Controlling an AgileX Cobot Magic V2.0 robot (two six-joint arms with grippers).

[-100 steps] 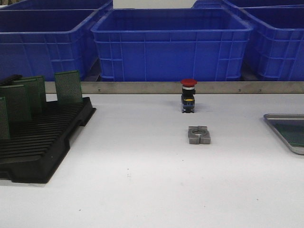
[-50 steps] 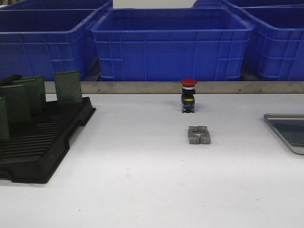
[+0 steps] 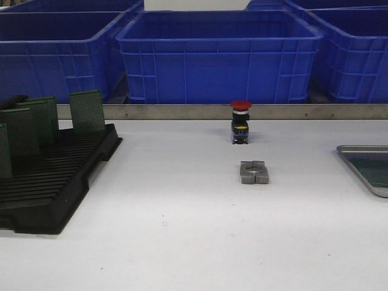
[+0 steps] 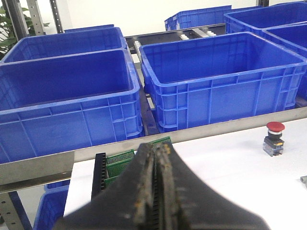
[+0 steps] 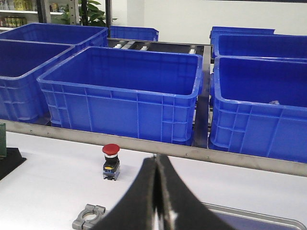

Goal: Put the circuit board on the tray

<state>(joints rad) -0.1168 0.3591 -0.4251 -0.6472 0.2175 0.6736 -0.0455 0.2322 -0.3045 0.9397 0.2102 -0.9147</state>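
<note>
My left fingers [image 4: 154, 191] pressed together, holding nothing; right fingers [image 5: 157, 191] likewise closed, empty. Circuit boards [image 3: 87, 111] stand upright in black slotted rack [image 3: 54, 182], far left on surface [image 3: 182, 242], slots keeping them separated. Tray [image 3: 348, 149] at far right edge, well apart. No board gripped yet.

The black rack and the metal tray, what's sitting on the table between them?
In the front view, a grey metal clamp block and, behind it, a red-capped push button stand between the black rack and the tray; otherwise bare table.
</note>
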